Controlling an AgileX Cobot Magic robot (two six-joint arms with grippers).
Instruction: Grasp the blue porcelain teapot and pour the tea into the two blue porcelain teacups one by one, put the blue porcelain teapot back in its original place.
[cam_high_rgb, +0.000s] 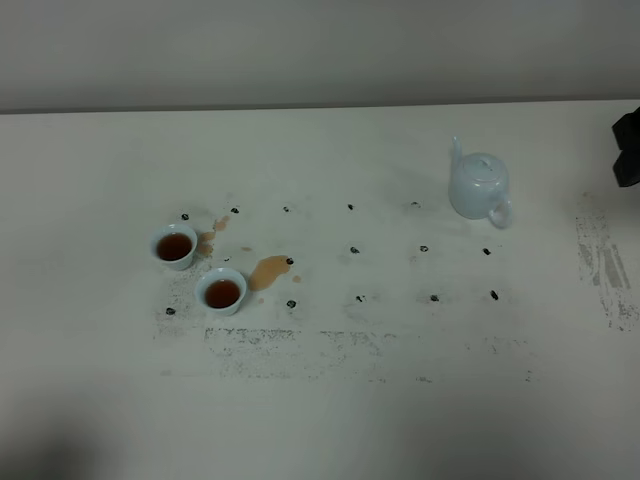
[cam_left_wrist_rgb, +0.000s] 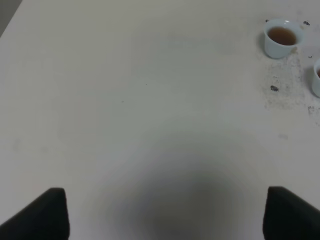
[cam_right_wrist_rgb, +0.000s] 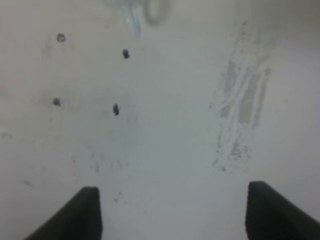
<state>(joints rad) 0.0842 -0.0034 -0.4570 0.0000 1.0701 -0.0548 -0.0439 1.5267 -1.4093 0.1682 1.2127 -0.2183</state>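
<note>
From above, the glossy round teapot (cam_high_rgb: 479, 186) is sitting at the table's (cam_high_rgb: 320, 400) right rear, two flared cups (cam_high_rgb: 174, 245) (cam_high_rgb: 221, 291) holding tea front-left beside spills (cam_high_rgb: 268, 271). The left claw (cam_left_wrist_rgb: 165, 212) is gaping wide, one cup cropped. The right claw (cam_right_wrist_rgb: 172, 212) is gaping wide, teapot handle blurred.

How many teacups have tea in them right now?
2. One teacup sits at the table's left; the other teacup stands just in front and right of it. Both hold brown tea. None look hidden.
</note>
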